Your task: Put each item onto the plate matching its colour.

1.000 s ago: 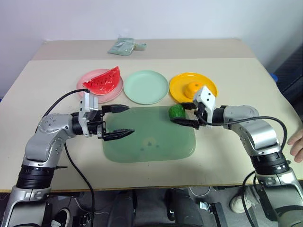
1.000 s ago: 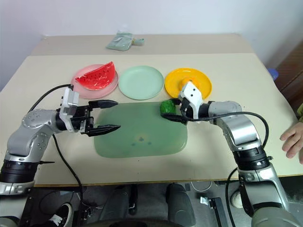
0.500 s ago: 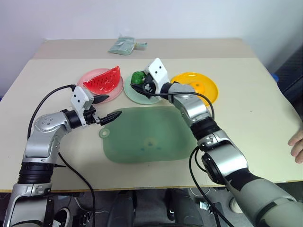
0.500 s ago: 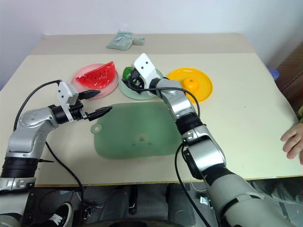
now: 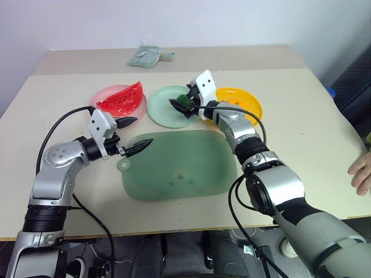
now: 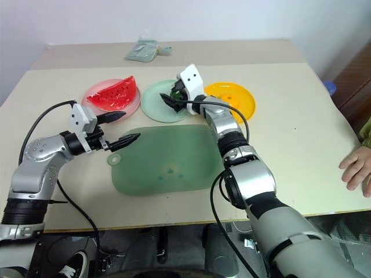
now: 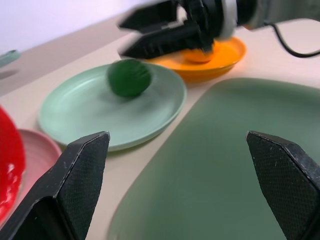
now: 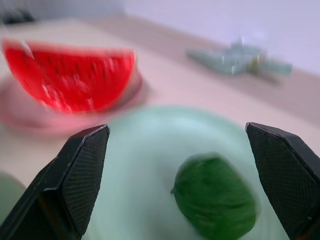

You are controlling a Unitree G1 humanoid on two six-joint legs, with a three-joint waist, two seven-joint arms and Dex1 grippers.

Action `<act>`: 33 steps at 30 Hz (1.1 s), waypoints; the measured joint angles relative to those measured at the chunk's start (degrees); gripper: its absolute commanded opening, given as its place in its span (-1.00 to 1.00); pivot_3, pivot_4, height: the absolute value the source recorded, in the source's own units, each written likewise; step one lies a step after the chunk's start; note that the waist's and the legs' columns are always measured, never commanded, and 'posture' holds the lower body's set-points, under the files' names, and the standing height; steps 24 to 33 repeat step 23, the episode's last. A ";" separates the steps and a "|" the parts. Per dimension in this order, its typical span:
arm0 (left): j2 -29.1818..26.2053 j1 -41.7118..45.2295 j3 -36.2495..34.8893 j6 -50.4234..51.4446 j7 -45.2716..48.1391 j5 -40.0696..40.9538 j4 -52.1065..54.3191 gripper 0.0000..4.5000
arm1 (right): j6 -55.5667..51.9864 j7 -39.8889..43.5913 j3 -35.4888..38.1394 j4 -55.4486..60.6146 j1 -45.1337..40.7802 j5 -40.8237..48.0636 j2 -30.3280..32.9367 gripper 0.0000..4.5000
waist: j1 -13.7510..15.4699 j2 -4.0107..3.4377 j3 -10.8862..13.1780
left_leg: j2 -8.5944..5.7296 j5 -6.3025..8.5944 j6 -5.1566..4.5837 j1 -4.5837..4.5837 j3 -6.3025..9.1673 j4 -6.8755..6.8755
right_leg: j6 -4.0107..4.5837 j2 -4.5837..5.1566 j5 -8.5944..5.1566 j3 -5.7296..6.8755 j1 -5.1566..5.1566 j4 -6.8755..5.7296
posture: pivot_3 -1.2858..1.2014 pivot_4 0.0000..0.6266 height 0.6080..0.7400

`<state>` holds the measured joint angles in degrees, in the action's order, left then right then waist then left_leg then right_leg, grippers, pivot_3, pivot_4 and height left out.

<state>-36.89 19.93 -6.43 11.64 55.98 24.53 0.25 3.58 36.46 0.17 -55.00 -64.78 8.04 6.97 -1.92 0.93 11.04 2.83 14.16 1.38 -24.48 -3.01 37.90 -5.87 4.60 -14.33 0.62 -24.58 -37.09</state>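
The small dark-green vegetable [image 7: 129,77] lies on the mint-green plate [image 5: 162,107]. My right gripper [image 8: 177,130] hovers just over it, open, and its fingers do not touch it. The watermelon wedge [image 5: 120,97] rests on the pink plate [image 5: 104,109]. The orange fruit [image 7: 200,55] sits on the yellow-orange plate [image 5: 246,103], partly hidden behind my right gripper. My left gripper [image 5: 134,133] is open and empty, level over the left edge of the green cutting board [image 5: 179,168], in front of the pink plate.
A small clear packet [image 5: 145,57] lies at the back of the table. A person's hand [image 5: 360,174] rests at the table's right edge. My right arm stretches across the board's far right corner toward the plates.
My right gripper carried the green vegetable from the board's far right corner to the mint-green plate, then opened and let it go. My left gripper drew back toward the board's left edge.
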 measured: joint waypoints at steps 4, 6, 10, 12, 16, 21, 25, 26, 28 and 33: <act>-0.51 0.00 -0.74 -1.30 5.24 2.76 0.03 1.00 | -7.17 12.81 1.17 24.92 13.16 8.20 9.05 0.98 | 1.51 0.01 -0.01 | -0.03 0.01 -0.01 -0.01 0.04 -0.02 | -0.01 0.04 0.00 0.01 0.10 0.02 | 0.03 -0.52 0.96; -1.80 0.04 -2.02 -1.98 8.30 3.88 -1.27 1.00 | -11.37 16.68 1.66 35.33 21.34 10.83 14.56 0.98 | 1.55 0.01 -0.01 | -0.06 0.02 -0.02 -0.01 -0.01 0.06 | -0.02 0.07 0.00 0.00 0.11 0.11 | 0.03 -0.52 0.96; -3.29 0.75 -2.83 -1.81 14.87 6.81 -3.41 1.00 | -20.52 21.83 1.95 51.24 31.80 16.22 22.22 0.98 | 0.75 -0.02 0.00 | 0.04 0.01 -0.01 0.15 0.00 0.08 | 0.04 -0.08 -0.01 -0.01 0.10 -0.06 | 0.03 -0.52 0.96; -5.10 0.45 -2.86 -0.89 18.23 7.70 -4.21 1.00 | -25.41 24.82 2.42 59.12 36.92 20.10 27.05 0.98 | 0.89 -0.02 -0.01 | 0.07 0.02 -0.02 0.18 0.03 0.02 | 0.12 -0.12 -0.07 0.00 0.10 -0.08 | 0.03 -0.52 0.96; -7.68 -0.69 -3.51 -0.88 22.75 7.85 -6.67 1.00 | -30.79 29.68 2.61 68.26 47.35 23.86 34.62 0.98 | 1.26 -0.02 -0.01 | 0.04 0.02 -0.02 0.13 0.01 0.04 | 0.11 -0.07 -0.09 0.00 0.11 0.01 | 0.03 -0.52 0.96; -7.75 -1.11 -3.62 -1.17 24.50 8.50 -7.03 1.00 | -30.27 29.73 4.48 69.90 48.97 24.52 36.32 0.98 | 1.27 0.00 -0.02 | 0.03 0.02 -0.02 0.13 0.01 0.12 | 0.15 -0.06 -0.10 -0.01 0.12 0.01 | 0.03 -0.52 0.96; -6.98 -1.02 -3.61 -1.65 24.50 8.49 -7.61 1.00 | -28.83 28.53 4.65 69.14 48.27 23.51 36.03 0.98 | 1.32 0.00 -0.02 | 0.03 0.02 -0.02 0.13 0.01 0.12 | 0.12 -0.06 -0.09 -0.01 0.12 0.01 | 0.03 -0.52 0.96; -6.98 -1.02 -3.61 -1.65 24.50 8.49 -7.61 1.00 | -28.83 28.53 4.65 69.14 48.27 23.51 36.03 0.98 | 1.32 0.00 -0.02 | 0.03 0.02 -0.02 0.13 0.01 0.12 | 0.12 -0.06 -0.09 -0.01 0.12 0.01 | 0.03 -0.52 0.96; -6.98 -1.02 -3.61 -1.65 24.50 8.49 -7.61 1.00 | -28.83 28.53 4.65 69.14 48.27 23.51 36.03 0.98 | 1.32 0.00 -0.02 | 0.03 0.02 -0.02 0.13 0.01 0.12 | 0.12 -0.06 -0.09 -0.01 0.12 0.01 | 0.03 -0.52 0.96; -6.98 -1.02 -3.61 -1.65 24.50 8.49 -7.61 1.00 | -28.83 28.53 4.65 69.14 48.27 23.51 36.03 0.98 | 1.32 0.00 -0.02 | 0.03 0.02 -0.02 0.13 0.01 0.12 | 0.12 -0.06 -0.09 -0.01 0.12 0.01 | 0.03 -0.52 0.96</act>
